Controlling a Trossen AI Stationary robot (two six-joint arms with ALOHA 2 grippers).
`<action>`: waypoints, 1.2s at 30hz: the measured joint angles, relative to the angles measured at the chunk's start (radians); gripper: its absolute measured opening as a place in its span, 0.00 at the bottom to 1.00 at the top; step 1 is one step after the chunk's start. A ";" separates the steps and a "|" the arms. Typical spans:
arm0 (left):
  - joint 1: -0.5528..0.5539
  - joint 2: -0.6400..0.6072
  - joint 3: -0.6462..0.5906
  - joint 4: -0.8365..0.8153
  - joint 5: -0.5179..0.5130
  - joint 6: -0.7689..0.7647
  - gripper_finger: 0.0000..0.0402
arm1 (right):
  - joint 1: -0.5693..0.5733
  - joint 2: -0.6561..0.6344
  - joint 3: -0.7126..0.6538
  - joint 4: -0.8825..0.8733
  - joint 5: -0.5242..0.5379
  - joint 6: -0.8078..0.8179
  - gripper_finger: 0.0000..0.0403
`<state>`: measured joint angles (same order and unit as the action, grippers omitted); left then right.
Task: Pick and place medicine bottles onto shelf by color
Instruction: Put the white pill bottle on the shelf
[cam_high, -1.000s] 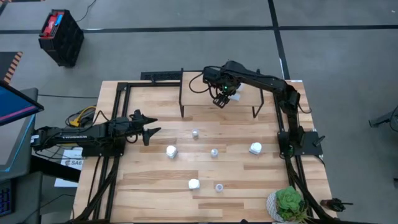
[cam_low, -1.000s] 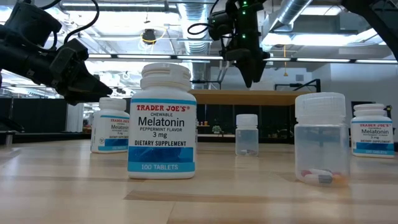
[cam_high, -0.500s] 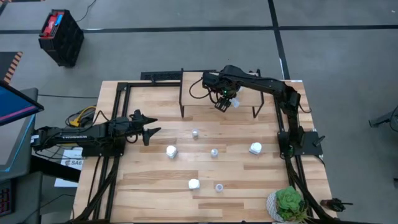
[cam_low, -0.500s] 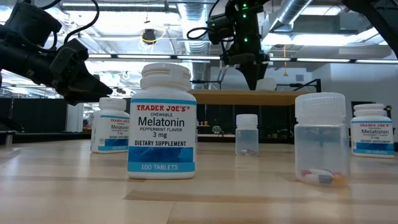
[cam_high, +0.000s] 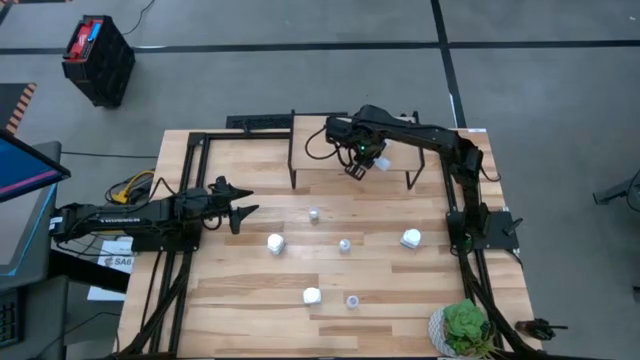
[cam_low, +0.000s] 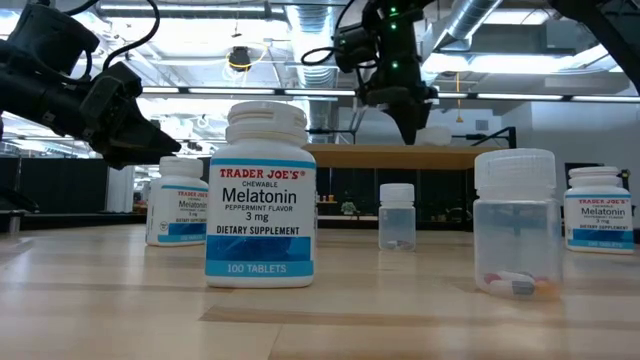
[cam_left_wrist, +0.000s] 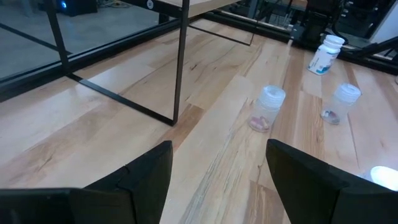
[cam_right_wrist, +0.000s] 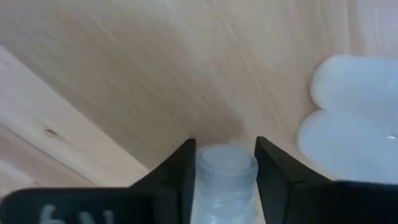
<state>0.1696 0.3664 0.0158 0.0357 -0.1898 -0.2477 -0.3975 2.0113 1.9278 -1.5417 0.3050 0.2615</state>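
Right pincer (cam_right_wrist: 224, 163) grips ribbed translucent bottle (cam_right_wrist: 225, 177)

The light-wood surface (cam_high: 230, 290) fills the middle of the high view. The shelf (cam_high: 320, 158) stands on black legs at its upper centre. Six medicine bottles stand loose below it: two clear ones (cam_high: 314, 215) (cam_high: 345, 245) mid-frame, white ones (cam_high: 275, 243) (cam_high: 411, 238) (cam_high: 311, 296) around them, another clear one (cam_high: 353, 301) lower. A potted plant (cam_high: 464, 328) sits lower right.
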 joint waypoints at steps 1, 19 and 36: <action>0.000 0.000 0.000 0.000 0.000 0.000 0.62 | 0.001 0.000 0.000 0.000 0.000 0.000 0.30; 0.000 0.000 0.000 0.000 0.000 0.001 0.62 | 0.079 -0.197 0.090 0.035 0.104 0.067 0.29; 0.000 0.000 0.000 0.000 0.000 -0.001 0.62 | 0.599 -0.688 -0.406 0.080 0.881 0.785 0.32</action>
<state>0.1696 0.3668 0.0158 0.0357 -0.1898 -0.2484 0.2019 1.3235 1.5220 -1.4612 1.1855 1.0462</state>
